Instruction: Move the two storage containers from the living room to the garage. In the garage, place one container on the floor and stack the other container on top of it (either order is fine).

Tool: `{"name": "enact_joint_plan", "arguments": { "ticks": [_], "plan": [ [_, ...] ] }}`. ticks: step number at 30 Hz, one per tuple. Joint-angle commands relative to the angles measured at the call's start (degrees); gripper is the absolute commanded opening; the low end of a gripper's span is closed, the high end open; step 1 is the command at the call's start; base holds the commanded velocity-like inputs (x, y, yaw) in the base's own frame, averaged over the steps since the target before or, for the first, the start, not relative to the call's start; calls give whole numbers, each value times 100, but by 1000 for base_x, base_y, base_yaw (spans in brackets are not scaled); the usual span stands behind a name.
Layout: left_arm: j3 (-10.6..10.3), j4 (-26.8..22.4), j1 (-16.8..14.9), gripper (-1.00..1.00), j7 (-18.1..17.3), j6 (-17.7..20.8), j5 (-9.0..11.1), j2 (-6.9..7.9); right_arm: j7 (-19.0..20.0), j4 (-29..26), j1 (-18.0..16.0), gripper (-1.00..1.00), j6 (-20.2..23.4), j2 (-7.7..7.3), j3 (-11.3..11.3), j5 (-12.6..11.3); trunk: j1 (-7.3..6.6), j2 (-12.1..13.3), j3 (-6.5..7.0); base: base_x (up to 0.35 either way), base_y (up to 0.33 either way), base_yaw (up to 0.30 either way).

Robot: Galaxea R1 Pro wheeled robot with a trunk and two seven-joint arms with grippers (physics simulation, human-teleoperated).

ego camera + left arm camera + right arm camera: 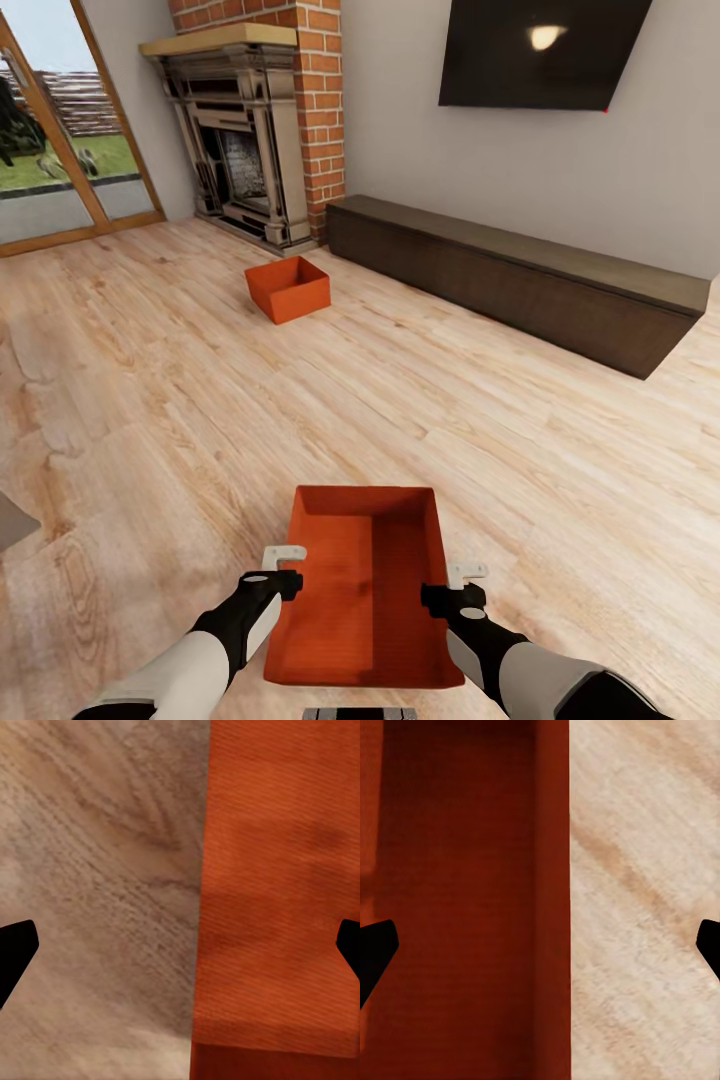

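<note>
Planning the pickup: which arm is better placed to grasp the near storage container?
Neither alone: left gripper straddles the near storage container's left wall, right gripper its right wall, fingers open over each. A two-arm lift looks likely.

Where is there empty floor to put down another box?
The widest bare wood floor lies between the near bin and the far bin, and off toward the glass door. It is tighter around the far bin, with the fireplace and long cabinet close behind, and beside each hand at the near bin.
</note>
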Motion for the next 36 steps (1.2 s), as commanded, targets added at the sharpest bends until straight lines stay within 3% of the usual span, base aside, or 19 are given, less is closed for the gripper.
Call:
{"name": "enact_joint_plan", "arguments": {
  "ticks": [1,23,36],
  "plan": [
    [28,-12,0,100,7,34,-31,-4,-15,4,-3,100,-16,2,49,-54,22,-43,-22,0,0,0],
    [28,-21,0,100,7,29,-13,4,-15,3,-3,100,-14,2,49,-48,505,-926,-417,0,0,0],
    [28,-21,0,100,7,11,-13,4,-15,0,-3,100,-16,2,49,-53,505,-926,-417,0,0,0]
  ]
}}
